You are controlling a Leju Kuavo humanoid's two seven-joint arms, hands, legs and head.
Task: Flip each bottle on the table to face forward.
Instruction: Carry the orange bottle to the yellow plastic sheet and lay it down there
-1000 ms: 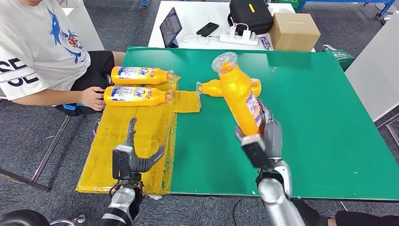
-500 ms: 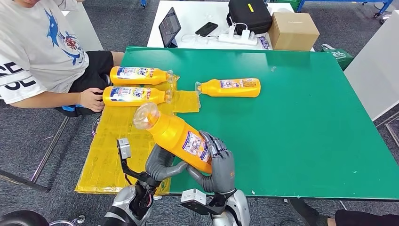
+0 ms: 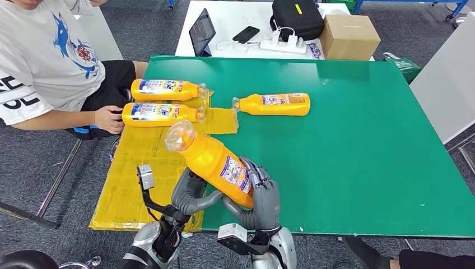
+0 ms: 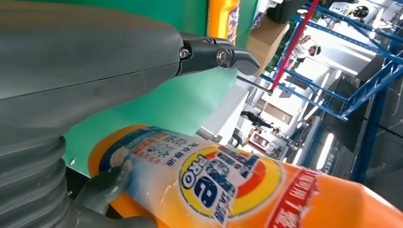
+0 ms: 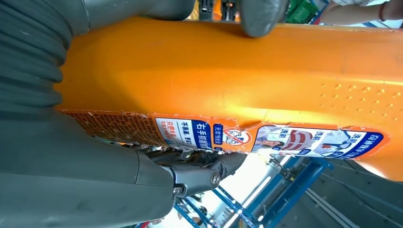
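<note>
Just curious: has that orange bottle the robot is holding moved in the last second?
Yes. The held bottle swung from above the lying bottle toward the yellow mat.

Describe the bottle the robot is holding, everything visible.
The held bottle is glossy orange plastic with a clear cap and printed labels on two sides. It is off the table, tilted, cap up toward the yellow mat. The right hand grips its base end; the left hand touches its underside.

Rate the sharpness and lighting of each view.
Head view: evenly lit and sharp, held bottle crisp. Left wrist view: the bottle's near label is soft and the bright background is blown out. Right wrist view: label print readable, while the left hand is blurred.
</note>
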